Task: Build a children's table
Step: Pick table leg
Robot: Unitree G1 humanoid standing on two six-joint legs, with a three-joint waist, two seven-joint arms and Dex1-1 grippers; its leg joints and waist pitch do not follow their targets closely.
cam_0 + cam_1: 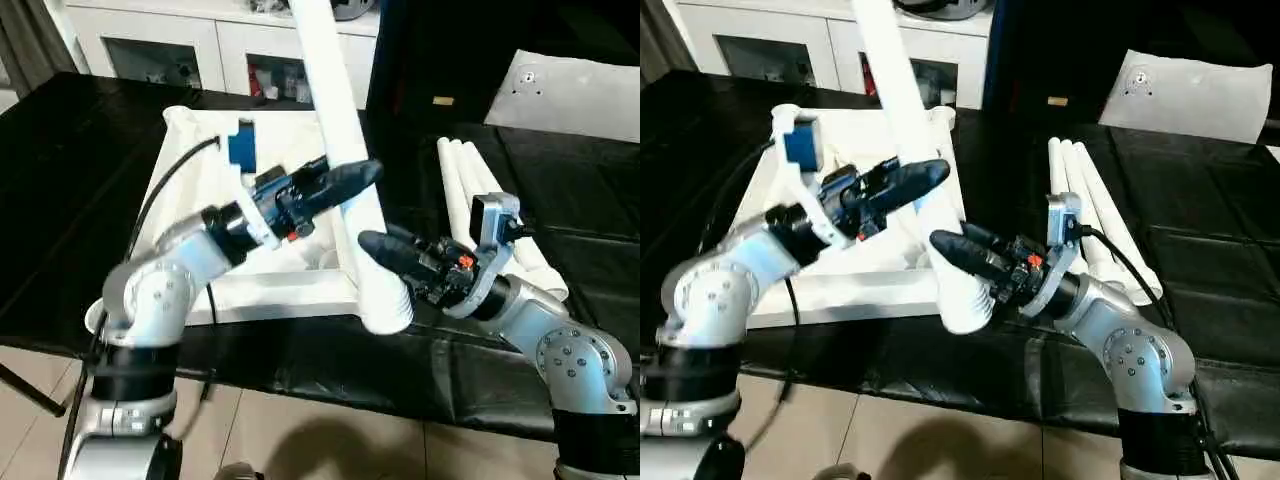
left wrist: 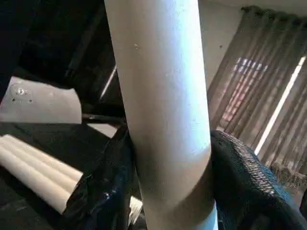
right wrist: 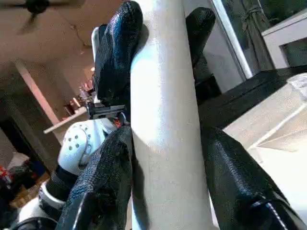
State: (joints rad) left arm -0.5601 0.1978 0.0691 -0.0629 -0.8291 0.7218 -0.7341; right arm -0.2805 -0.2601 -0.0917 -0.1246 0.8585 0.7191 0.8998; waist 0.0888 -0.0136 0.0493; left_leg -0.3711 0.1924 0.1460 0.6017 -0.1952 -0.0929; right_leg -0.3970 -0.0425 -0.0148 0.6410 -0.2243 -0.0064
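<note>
The children's table top [image 1: 290,292] lies upside down on the black table, ribbed underside up. One white tube leg [image 1: 335,110] is held in the air, its lower end in front of the top's near right corner. My left gripper [image 1: 355,178] is shut on that leg about midway up. In the left wrist view its fingers [image 2: 249,182] press the tube [image 2: 163,96] from both sides. My right gripper [image 1: 375,245] is shut on the same leg lower down, near its wide ribbed end. In the right wrist view its fingers [image 3: 103,187] flank the tube [image 3: 165,120].
Three more white legs [image 1: 470,190] lie side by side on the black table to the right. A flat white panel [image 1: 580,90] rests at the back right. White cabinets [image 1: 200,45] stand behind the table. The table's front edge runs just below my forearms.
</note>
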